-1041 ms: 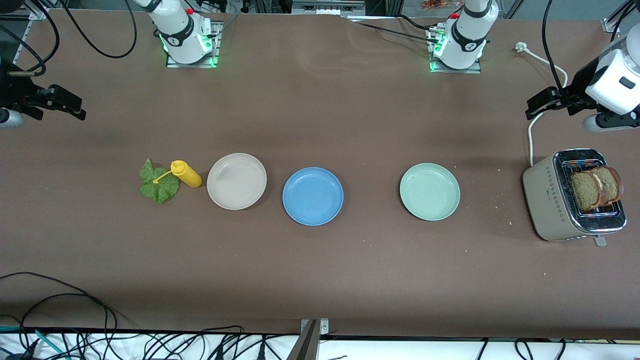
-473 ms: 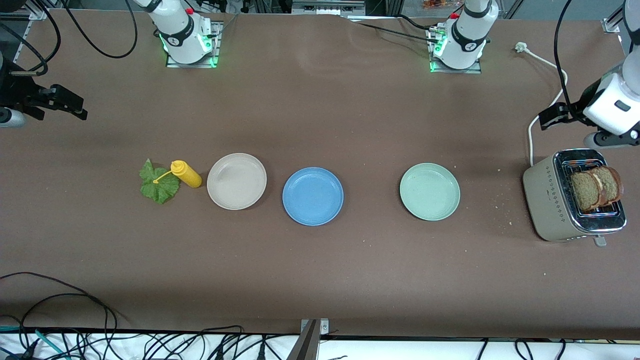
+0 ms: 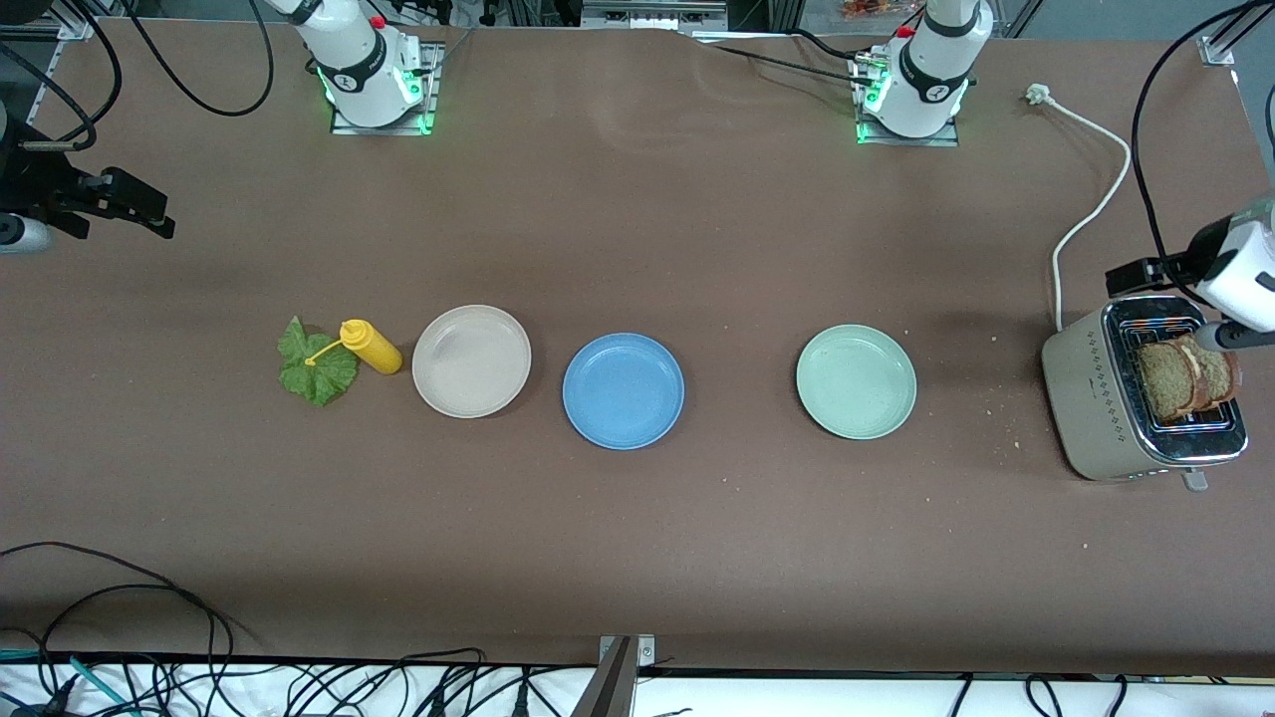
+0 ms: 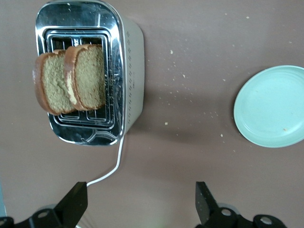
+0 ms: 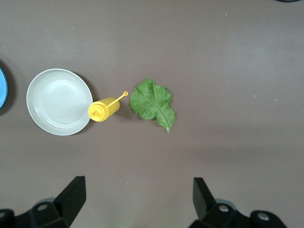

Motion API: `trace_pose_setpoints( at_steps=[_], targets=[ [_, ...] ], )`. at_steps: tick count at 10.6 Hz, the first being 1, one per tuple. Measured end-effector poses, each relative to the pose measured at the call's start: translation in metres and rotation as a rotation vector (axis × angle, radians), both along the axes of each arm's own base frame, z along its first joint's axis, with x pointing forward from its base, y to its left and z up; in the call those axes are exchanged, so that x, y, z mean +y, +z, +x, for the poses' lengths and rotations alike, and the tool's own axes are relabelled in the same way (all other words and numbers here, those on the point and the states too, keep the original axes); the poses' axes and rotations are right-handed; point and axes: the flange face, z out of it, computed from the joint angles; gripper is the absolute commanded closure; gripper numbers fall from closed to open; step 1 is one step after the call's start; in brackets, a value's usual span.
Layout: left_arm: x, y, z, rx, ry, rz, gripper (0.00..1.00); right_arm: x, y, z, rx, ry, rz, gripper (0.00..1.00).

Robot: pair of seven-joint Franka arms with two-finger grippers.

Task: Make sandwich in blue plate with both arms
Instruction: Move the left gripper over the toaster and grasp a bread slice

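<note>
The blue plate [image 3: 623, 390] lies bare at the table's middle; its edge shows in the right wrist view [image 5: 1, 88]. Two brown bread slices [image 3: 1185, 376] stand in the toaster's slots, also seen in the left wrist view [image 4: 71, 78]. A green lettuce leaf [image 3: 317, 363] lies flat toward the right arm's end and shows in the right wrist view [image 5: 153, 103]. My left gripper [image 3: 1131, 276] is open and empty, over the toaster's cord beside the toaster [image 4: 141, 199]. My right gripper [image 3: 139, 209] is open and empty, over bare table at the right arm's end [image 5: 137, 197].
A beige plate [image 3: 471, 360] and a yellow squeeze bottle [image 3: 371, 346] lie between the lettuce and the blue plate. A pale green plate [image 3: 856, 381] lies between the blue plate and the toaster [image 3: 1106, 393]. A white cord [image 3: 1091, 214] runs from the toaster.
My left gripper has moved toward the toaster and now hangs right beside it. The right arm has not moved.
</note>
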Motion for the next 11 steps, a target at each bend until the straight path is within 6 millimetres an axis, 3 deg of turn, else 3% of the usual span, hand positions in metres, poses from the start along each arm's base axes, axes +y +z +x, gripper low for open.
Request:
trace_pose_setpoints(
  at_steps=[3,6,9,11],
  targets=[
    [0.023,-0.032,0.017,-0.004,-0.011,0.026,0.01,0.002,0.0,0.0,0.001,0.003,0.0,0.0],
    [0.067,-0.062,0.028,-0.032,-0.063,0.007,0.03,0.012,0.002,0.0,-0.002,0.024,0.0,0.0],
    [0.115,-0.091,0.019,-0.048,-0.097,-0.009,0.03,0.013,0.001,0.001,-0.001,0.027,0.0,0.0],
    [0.121,-0.102,0.014,-0.046,-0.096,-0.013,0.04,0.012,0.001,0.001,0.0,0.026,0.0,0.0]
  ],
)
